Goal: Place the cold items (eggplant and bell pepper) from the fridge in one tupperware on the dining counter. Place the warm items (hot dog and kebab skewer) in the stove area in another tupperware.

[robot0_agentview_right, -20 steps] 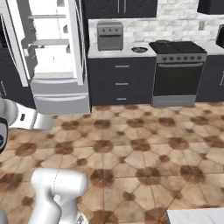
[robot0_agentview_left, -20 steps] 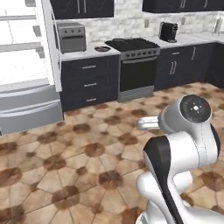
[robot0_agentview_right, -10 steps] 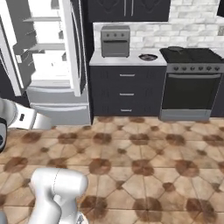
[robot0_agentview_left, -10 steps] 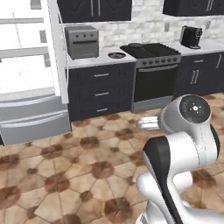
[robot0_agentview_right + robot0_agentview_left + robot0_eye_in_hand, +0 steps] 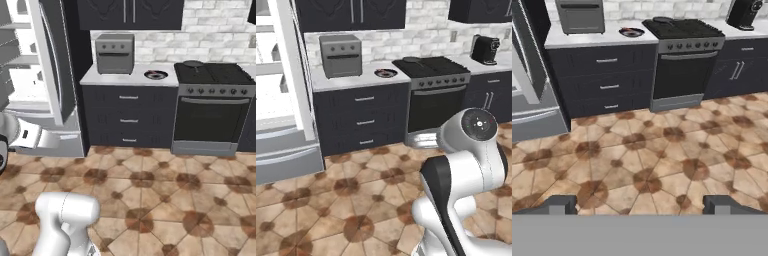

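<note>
Closer now, the black stove (image 5: pixel 433 67) and small round dish (image 5: pixel 385 73) are looming; hand (image 5: pixel 641 204) is hanging spread, empty.

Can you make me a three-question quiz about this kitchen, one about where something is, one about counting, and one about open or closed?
1. Where is the toaster oven?
A. on the counter left of the stove
B. on the floor
C. on top of the stove

2. How many drawer handles are stacked under that counter?
A. one
B. three
C. six

3. How is the fridge door?
A. shut
B. missing
C. swung open

Answers: 1 A, it stands on the counter beside the stove. 2 B, three handles sit one above another on the drawers. 3 C, the door stands out and white shelves show inside.
</note>
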Controlling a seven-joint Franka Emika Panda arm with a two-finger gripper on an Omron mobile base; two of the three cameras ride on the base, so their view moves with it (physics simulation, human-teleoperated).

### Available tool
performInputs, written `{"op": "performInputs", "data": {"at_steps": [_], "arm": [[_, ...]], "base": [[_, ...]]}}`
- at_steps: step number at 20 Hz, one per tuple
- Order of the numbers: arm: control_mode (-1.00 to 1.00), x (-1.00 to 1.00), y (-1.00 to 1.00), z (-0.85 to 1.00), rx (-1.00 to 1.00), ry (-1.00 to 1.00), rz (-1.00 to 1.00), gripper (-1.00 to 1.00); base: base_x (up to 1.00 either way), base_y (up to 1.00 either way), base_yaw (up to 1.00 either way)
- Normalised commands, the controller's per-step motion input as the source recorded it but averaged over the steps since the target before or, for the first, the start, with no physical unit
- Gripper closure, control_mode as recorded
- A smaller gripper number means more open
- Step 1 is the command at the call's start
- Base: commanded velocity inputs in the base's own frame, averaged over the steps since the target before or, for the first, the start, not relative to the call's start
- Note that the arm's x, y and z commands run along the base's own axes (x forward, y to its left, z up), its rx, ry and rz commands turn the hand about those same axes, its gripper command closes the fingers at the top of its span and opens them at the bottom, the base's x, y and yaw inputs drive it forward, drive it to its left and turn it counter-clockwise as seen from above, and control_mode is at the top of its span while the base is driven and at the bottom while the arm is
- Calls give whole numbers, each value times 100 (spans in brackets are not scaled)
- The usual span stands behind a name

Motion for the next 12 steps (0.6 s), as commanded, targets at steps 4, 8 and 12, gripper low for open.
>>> {"op": "performInputs", "data": {"at_steps": [4, 8, 12], "arm": [[100, 0, 0, 0, 0, 0, 0, -100], [100, 0, 0, 0, 0, 0, 0, -100], [100, 0, 0, 0, 0, 0, 0, -100]], "base": [[100, -75, 15], [100, -76, 15], [100, -70, 14]]}}
